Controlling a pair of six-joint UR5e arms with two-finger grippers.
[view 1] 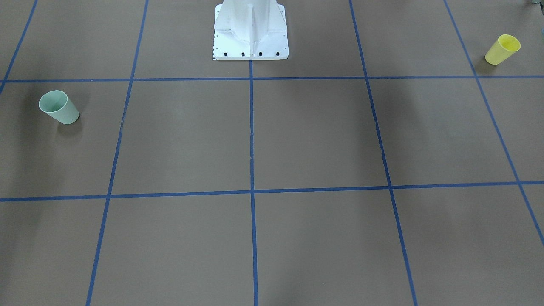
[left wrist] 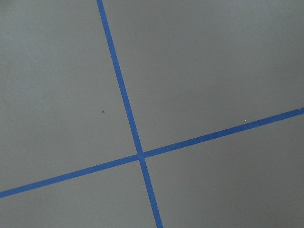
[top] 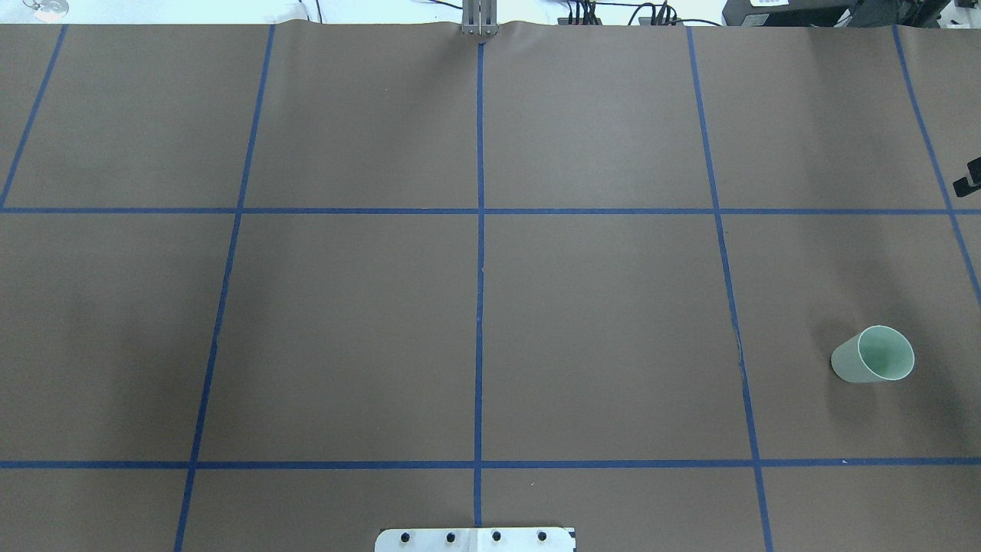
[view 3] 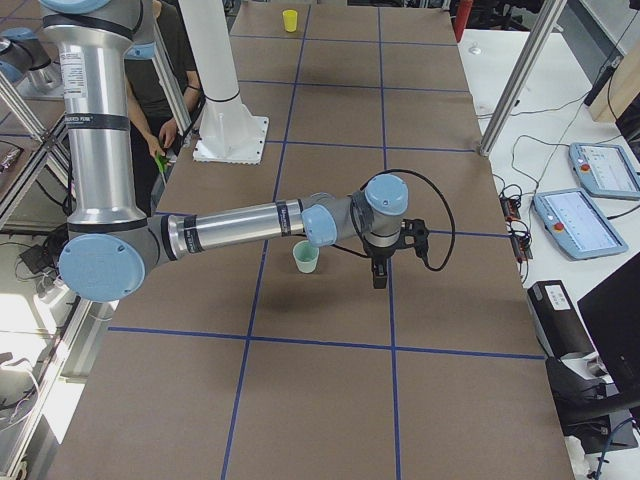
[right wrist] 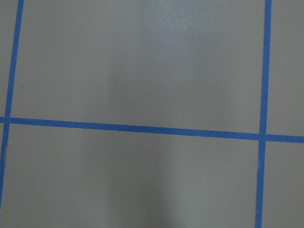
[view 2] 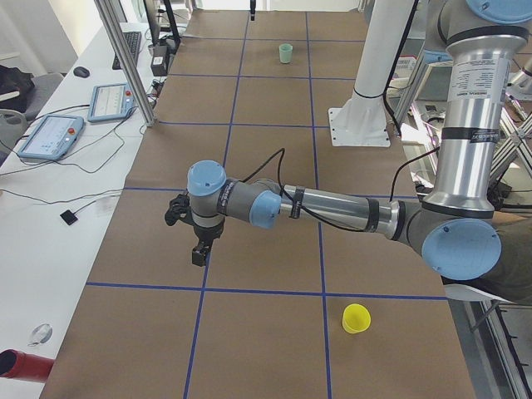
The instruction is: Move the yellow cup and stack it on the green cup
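The yellow cup stands upright, mouth up, near the robot's side on its left; it also shows in the exterior left view and far off in the exterior right view. The green cup stands upright on the robot's right. My left gripper hangs above the table, well away from the yellow cup towards the operators' side. My right gripper hangs well away from the green cup, towards the operators' side. Neither holds a cup. The right one is open; I cannot tell whether the left one is open or shut. Both wrist views show only table.
The white robot base stands at the middle of the robot's edge. Blue tape lines grid the brown table. Control tablets and metal posts line the operators' side. A person stands behind the robot.
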